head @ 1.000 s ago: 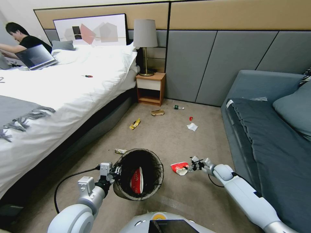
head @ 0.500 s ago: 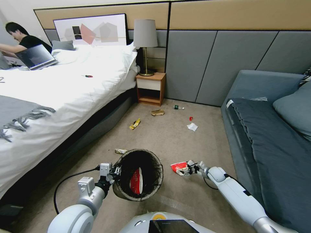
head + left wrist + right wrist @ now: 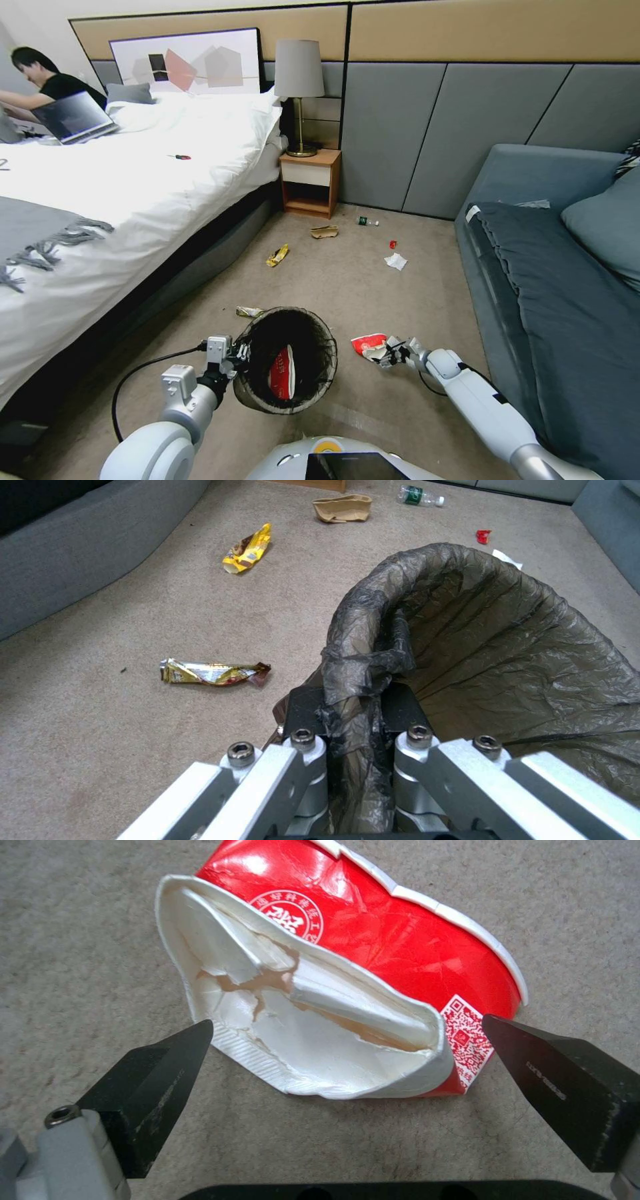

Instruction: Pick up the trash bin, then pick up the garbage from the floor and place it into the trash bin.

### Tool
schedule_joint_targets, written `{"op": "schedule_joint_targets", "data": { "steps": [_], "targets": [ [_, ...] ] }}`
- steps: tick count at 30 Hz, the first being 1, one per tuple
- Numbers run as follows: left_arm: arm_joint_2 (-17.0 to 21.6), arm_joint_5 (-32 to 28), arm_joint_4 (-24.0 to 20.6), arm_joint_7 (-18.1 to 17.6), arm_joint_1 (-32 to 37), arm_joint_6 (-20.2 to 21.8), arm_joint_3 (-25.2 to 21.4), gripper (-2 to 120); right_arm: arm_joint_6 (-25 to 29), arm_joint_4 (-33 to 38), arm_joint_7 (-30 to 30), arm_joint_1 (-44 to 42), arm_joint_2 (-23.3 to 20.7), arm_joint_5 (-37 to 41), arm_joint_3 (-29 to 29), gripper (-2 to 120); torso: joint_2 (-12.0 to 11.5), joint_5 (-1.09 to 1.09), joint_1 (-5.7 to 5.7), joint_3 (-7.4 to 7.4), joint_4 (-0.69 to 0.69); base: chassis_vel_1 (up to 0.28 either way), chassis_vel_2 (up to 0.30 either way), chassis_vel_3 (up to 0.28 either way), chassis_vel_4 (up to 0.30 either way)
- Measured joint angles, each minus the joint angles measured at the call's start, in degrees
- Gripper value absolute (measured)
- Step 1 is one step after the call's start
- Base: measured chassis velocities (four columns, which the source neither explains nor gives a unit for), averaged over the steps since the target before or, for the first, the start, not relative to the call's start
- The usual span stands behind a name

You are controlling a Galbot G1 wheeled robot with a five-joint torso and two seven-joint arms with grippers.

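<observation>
The trash bin [image 3: 287,363], lined with a crinkled dark bag, is held tilted above the carpet [image 3: 347,280], its rim clenched by the left gripper [image 3: 353,720]; a red-and-white wrapper [image 3: 281,372] lies inside. Beside it, a crushed red-and-white paper cup [image 3: 347,990] is straddled by the spread right gripper [image 3: 347,1055].

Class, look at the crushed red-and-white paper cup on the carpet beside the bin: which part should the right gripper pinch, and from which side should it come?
Probably the flattened white rim end of the crushed cup, pinched across its width. That end faces the open right gripper, whose fingers already flank it, so approach straight along the carpet from the robot's side.
</observation>
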Motion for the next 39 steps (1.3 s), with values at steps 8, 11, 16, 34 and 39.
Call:
{"op": "schedule_joint_targets", "data": {
  "steps": [8, 11, 16, 34, 39],
  "targets": [
    [0.1, 0.1, 0.0, 0.1, 0.2, -0.1, -0.1, 7, 0.8, -1.9, 0.0, 0.8, 0.7, -0.6, 0.2, 100, 0.0, 0.00, 0.00, 0.00, 0.00, 0.000, 0.000, 0.000, 0.000],
    [0.1, 0.1, 0.0, 0.1, 0.2, -0.1, -0.1, 7, 0.9, -2.2, 0.0, 1.0, 0.7, -0.6, 0.3, 100, 0.0, 0.00, 0.00, 0.00, 0.00, 0.000, 0.000, 0.000, 0.000],
    [0.1, 0.1, 0.0, 0.1, 0.1, -0.2, -0.1, 7, 0.9, -2.9, 0.3, 1.6, 0.9, -0.6, 0.5, 99, 0.0, -0.01, 0.00, 0.00, 0.00, 0.000, 0.000, 0.000, 0.000],
    [1.0, -0.2, 0.0, 0.2, -0.5, -0.3, -0.1, 7, 1.3, -4.9, 1.3, 3.5, 3.0, -1.3, -0.1, 94, 0.0, -0.01, 0.00, 0.00, 0.00, 0.000, 0.000, 0.000, 0.000],
    [1.4, -0.6, 0.0, 0.2, -0.7, -0.3, -0.2, 7, 1.4, -5.8, 1.5, 3.9, 4.2, -2.2, -0.3, 92, 0.0, 0.00, 0.00, 0.00, 0.00, 0.000, 0.000, 0.000, 0.000]
  ]
}}
